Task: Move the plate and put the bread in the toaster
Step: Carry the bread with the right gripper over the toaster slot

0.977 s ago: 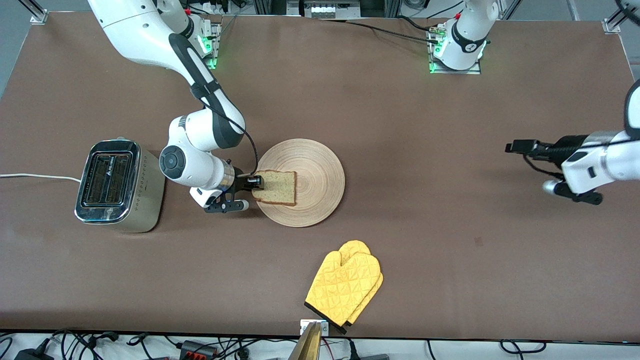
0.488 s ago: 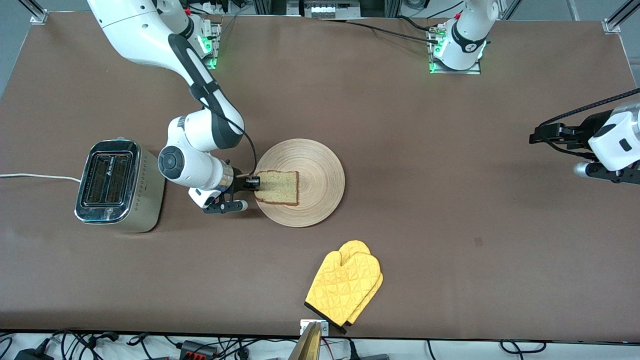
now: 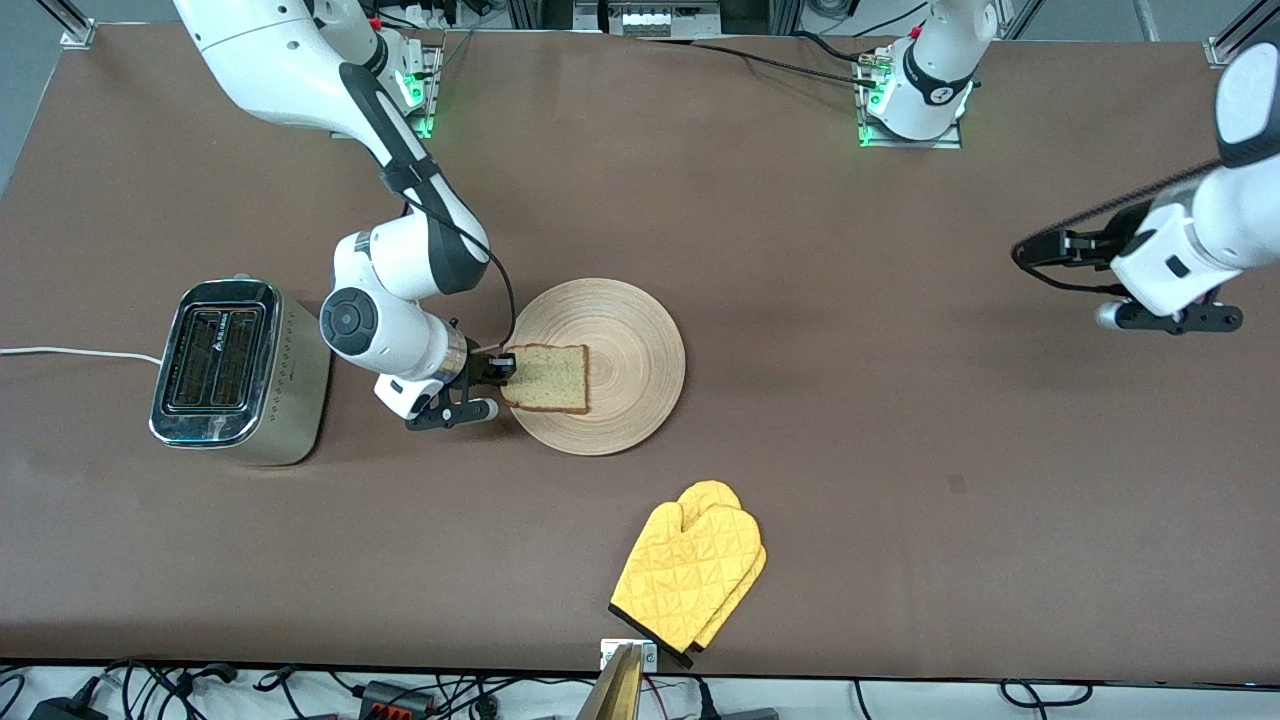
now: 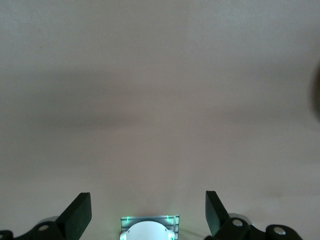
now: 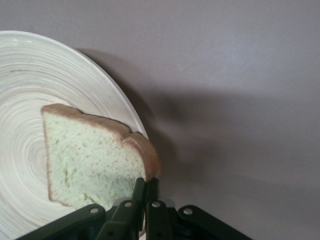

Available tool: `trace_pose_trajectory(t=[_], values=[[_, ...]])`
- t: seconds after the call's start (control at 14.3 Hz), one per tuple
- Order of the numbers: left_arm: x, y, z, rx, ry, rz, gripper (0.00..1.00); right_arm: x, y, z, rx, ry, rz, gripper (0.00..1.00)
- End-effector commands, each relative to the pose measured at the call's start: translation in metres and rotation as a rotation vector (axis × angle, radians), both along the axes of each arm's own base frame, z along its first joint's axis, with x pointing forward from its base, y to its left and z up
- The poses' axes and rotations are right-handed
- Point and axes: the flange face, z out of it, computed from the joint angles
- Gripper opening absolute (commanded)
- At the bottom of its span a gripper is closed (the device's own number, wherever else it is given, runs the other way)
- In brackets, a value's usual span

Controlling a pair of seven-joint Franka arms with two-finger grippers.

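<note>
Right gripper (image 3: 497, 372) pinches the bread (image 3: 547, 378) by its crust edge, over the plate's (image 3: 640, 340) rim toward the toaster (image 3: 235, 372).

Lift straight up, keep the slice vertical, align it with a slot. The left gripper (image 3: 1030, 250) waits, fingers spread, well away from the plate toward its own table end.

White arms (image 3: 300, 60); black grippers (image 3: 500, 372)
</note>
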Motion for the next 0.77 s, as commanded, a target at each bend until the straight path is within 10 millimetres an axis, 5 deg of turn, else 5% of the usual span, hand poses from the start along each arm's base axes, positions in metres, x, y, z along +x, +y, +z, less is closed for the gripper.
trace_pose_trajectory(t=[0.0,0.35,0.7], values=[[-0.016,-0.001,0.006,0.042,-0.043,0.007,1.0,0.013,-0.013,0.07,-0.091,0.007,0.064,0.0],[0.008,0.005,0.021,0.03,-0.069,0.008,1.0,0.024,-0.065,0.163,-0.341,0.091,0.069,0.0],[0.011,0.017,0.031,0.041,-0.089,0.028,1.0,0.021,-0.107,0.243,-0.595,0.158,0.016,0.0]])
